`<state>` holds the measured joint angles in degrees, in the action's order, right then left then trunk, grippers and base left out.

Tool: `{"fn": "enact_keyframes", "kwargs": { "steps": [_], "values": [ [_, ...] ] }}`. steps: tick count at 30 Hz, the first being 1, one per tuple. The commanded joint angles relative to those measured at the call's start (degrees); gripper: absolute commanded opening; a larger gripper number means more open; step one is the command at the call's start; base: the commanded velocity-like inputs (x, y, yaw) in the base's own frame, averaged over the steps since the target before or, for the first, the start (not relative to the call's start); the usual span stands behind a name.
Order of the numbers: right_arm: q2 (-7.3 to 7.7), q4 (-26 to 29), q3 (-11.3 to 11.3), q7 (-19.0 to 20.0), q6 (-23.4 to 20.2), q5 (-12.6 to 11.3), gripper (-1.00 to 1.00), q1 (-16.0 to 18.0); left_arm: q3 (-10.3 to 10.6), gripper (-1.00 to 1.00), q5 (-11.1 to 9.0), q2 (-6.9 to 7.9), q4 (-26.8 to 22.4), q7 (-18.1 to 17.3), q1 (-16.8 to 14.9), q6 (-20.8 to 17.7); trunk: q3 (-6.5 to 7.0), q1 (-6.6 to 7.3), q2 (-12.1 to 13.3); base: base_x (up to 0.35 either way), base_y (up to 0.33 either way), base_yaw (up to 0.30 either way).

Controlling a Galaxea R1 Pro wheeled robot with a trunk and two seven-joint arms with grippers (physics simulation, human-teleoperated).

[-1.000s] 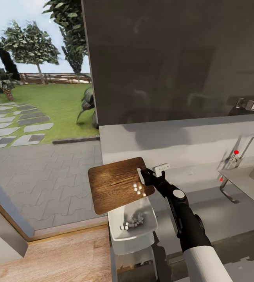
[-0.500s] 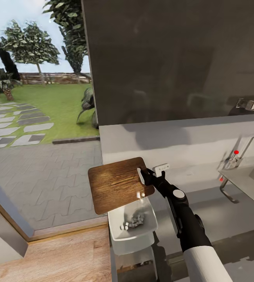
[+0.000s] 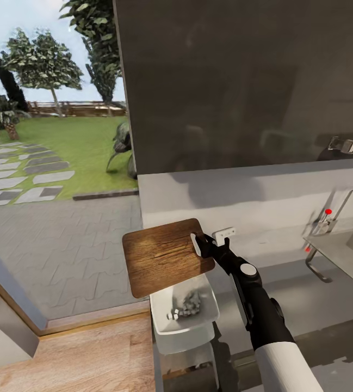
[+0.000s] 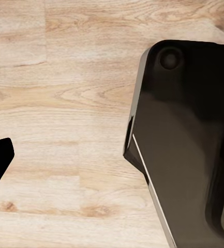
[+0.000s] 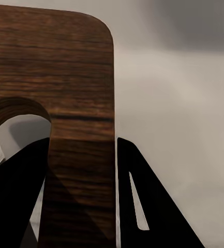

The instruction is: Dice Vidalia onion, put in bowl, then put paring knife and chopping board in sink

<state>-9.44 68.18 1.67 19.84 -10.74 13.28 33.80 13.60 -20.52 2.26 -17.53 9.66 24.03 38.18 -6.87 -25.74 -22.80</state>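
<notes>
Presently my right gripper (image 3: pixel 202 243) clamps the tilted chopping board (image 3: pixel 162 256) by its handle end above the bowl (image 3: pixel 183 321) below; carry it level toward the sink (image 3: pixel 350 253).

Diced onion (image 3: pixel 186 306) pieces gone from chopping board (image 3: pixel 165 256) face. All now lie in bowl (image 3: pixel 183 326) below.

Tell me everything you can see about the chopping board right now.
The chopping board is a dark brown wood-grain rectangle with rounded corners. The right pincer holds it by one end, beside its oval handle slot, with one finger in the slot and the other against the outer edge. It hangs tilted in the air above the white bowl, which holds the diced onion. Its visible face looks bare.
</notes>
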Motion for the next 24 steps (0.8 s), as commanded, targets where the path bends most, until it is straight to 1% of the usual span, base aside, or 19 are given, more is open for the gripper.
{"fn": "enact_keyframes", "kwargs": {
  "steps": [1,9,17,21,24],
  "values": [
    [-0.1,0.09,0.18,0.46,-0.25,0.41,-1.0,0.04,0.51,1.0,-0.2,0.04,-0.09,0.45,0.03,0.05,-0.11,-0.04,-0.12,-0.02,0.0,0.0],
    [-0.17,0.05,0.1,0.21,-0.36,0.48,-1.0,0.04,0.5,1.0,-0.18,0.02,0.29,0.45,0.04,0.05,-0.11,-0.04,-0.12,-0.141,0.0,0.0],
    [-0.56,0.42,-0.2,-0.45,-1.12,0.72,-1.0,0.04,0.48,1.0,-0.17,0.02,0.3,0.45,0.03,0.05,-0.11,-0.04,-0.12,-0.258,0.0,0.0],
    [-0.56,1.06,-0.2,-0.58,-3.67,0.69,-1.0,0.04,0.47,1.0,-0.17,0.02,0.3,0.45,0.05,0.05,-0.11,-0.04,-0.12,-0.28,0.0,0.0],
    [-0.56,1.18,-0.18,-0.59,-4.59,0.69,-1.0,0.04,0.48,1.0,-0.16,0.02,0.3,0.45,0.04,0.05,-0.11,-0.04,-0.12,-0.273,-0.072,0.0]
  ]
}}
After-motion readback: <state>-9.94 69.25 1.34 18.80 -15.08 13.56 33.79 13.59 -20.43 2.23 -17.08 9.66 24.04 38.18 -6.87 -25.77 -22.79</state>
